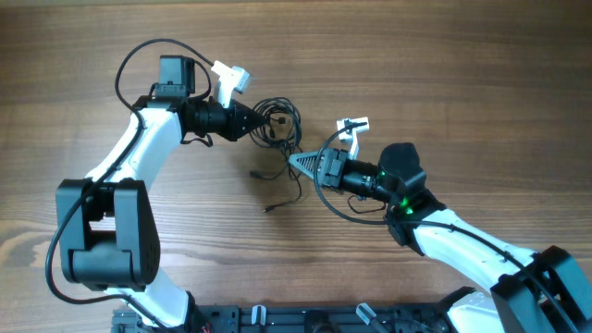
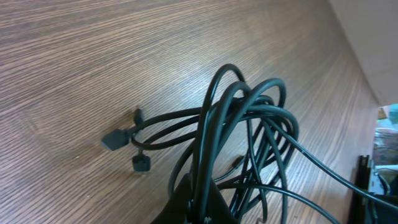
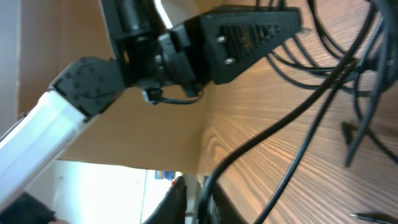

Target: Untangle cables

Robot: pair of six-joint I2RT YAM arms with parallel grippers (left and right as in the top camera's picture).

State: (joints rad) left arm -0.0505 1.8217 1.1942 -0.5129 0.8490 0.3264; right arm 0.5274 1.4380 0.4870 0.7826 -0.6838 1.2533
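The cables (image 1: pixel 280 118) are thin black cords bunched in loops at the table's middle. My left gripper (image 1: pixel 262 124) is shut on the left side of the bunch. In the left wrist view the loops (image 2: pixel 249 115) rise from the jaws (image 2: pixel 202 208), and small plug ends (image 2: pixel 117 140) lie on the wood. My right gripper (image 1: pixel 296 162) sits just below and right of the bunch, shut on one strand. In the right wrist view that strand (image 3: pixel 298 112) runs out from between the fingers (image 3: pixel 198 202) up and to the right.
Loose cable ends trail onto the wood below the bunch (image 1: pixel 269 208). The wooden table (image 1: pixel 444 55) stretches around both arms. A dark rail (image 1: pixel 277 319) runs along the front edge. The two grippers are close together.
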